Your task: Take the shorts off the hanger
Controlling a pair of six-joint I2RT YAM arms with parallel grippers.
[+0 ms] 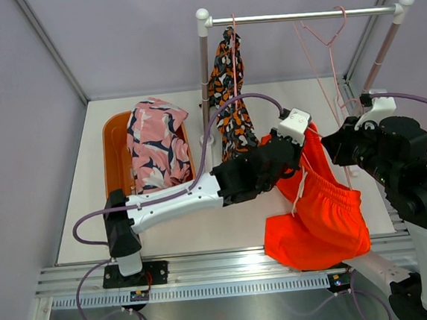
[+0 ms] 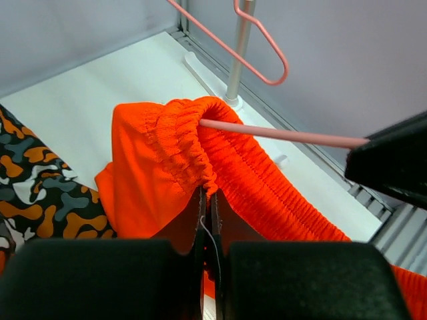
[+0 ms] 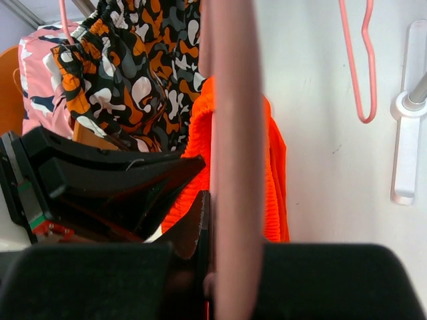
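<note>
left arm (image 1: pixel 176 201) stretched rightward, fingers (image 2: pixel 100 280) pinching orange shorts (image 1: pixel 325 217)

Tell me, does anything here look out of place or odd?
The orange shorts stand out: they are away from the rail, slung on a pink hanger that the right gripper holds, with their lower part slumped over the table's near edge. The left gripper pinches their waistband.

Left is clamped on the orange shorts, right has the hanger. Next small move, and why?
Probably draw the left gripper a short way along the pink hanger, away from the right gripper. Its jaws are shut on the elastic waistband of the orange shorts, and the hanger bar, pinched by the right gripper, runs inside that waistband, so the shorts aren't free yet. The right gripper should just hold.
</note>
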